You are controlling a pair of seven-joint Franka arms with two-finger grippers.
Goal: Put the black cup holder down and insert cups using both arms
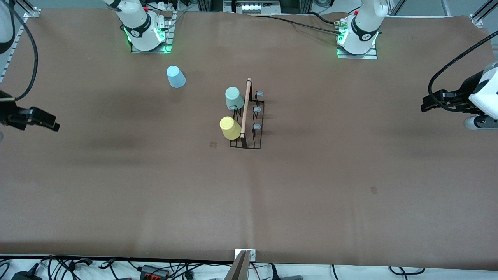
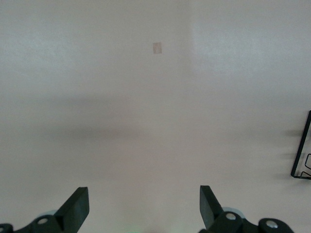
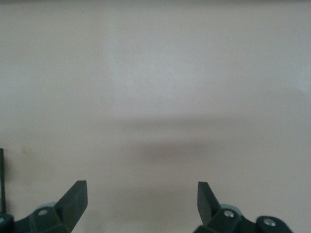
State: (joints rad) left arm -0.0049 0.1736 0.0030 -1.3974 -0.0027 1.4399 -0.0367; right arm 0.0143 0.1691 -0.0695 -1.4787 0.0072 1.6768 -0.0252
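The wire holder (image 1: 249, 116) with its wooden rod carries a mint cup (image 1: 234, 97) and a yellow cup (image 1: 230, 128); a blue cup (image 1: 176, 77) stands apart on the table (image 1: 311, 186). The left tool (image 2: 144, 206) and the right tool (image 3: 142, 204) both gape wide over bare table.

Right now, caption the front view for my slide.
Mint cup and yellow cup on black cup holder; blue cup remains.

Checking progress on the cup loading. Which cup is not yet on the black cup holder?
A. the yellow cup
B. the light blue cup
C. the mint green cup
B: the light blue cup stands alone on the table toward the right arm's base, apart from the black cup holder.
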